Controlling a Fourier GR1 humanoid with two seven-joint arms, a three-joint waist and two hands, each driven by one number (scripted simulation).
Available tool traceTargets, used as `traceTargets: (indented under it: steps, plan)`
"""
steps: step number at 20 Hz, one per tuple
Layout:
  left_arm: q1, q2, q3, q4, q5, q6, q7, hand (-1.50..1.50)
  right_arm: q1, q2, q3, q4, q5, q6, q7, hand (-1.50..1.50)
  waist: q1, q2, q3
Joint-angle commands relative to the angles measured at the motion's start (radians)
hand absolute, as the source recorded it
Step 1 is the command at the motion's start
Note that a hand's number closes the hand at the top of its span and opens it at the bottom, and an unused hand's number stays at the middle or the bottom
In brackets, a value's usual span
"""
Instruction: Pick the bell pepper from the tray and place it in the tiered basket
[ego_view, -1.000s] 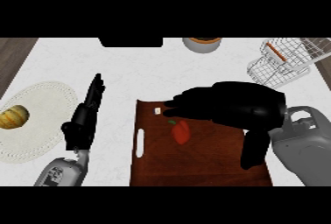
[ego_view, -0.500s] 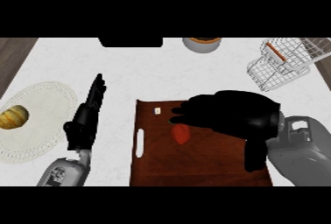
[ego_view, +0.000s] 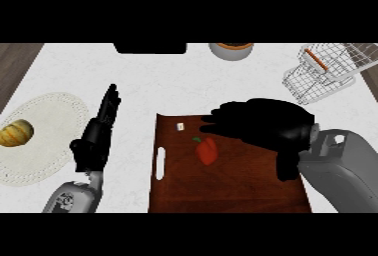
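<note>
**Right robot hand poised over the tray, pepper not yet taken**

At the far left of the white tabletop (ego_view: 184, 85) a pale round plate (ego_view: 44, 150) carries a small yellow-orange food item (ego_view: 16, 132). Just beside it the left robot hand (ego_view: 100, 127) rests open, fingers straight and pointing away from the robot, holding nothing.

Next comes the dark brown tray (ego_view: 221, 195), with a slot handle on its left edge. The red bell pepper (ego_view: 207, 150) lies on the tray's upper middle, green stem toward the far side. It looks light, with stiff but hollow walls and a smooth, likely slippery skin; pinching across its widest part, thumb opposite the fingers, seems the safest hold, rather than pulling at the stem.

The right robot hand (ego_view: 258, 125) hovers above the tray's far right part, fingers loosely curled and reaching left, their tips just beyond the pepper's stem, closed on nothing.

The wire tiered basket (ego_view: 325, 72) stands at the far right.
</note>
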Motion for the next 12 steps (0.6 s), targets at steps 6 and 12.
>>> traceTargets:
  steps: [6, 12]
  plan:
    - [-0.009, -0.029, 0.000, -0.046, -0.044, 0.003, 0.050, 0.00, -0.022, 0.024, 0.092, 0.099, 0.201, -0.188, -0.187, -1.50, 0.006, 0.001, 0.000]
    - [0.075, -0.019, 0.020, -0.081, -0.029, -0.051, 0.010, 0.00, 0.040, 0.067, 0.068, 0.136, 0.297, -0.239, -0.186, -1.50, 0.004, 0.000, 0.000]
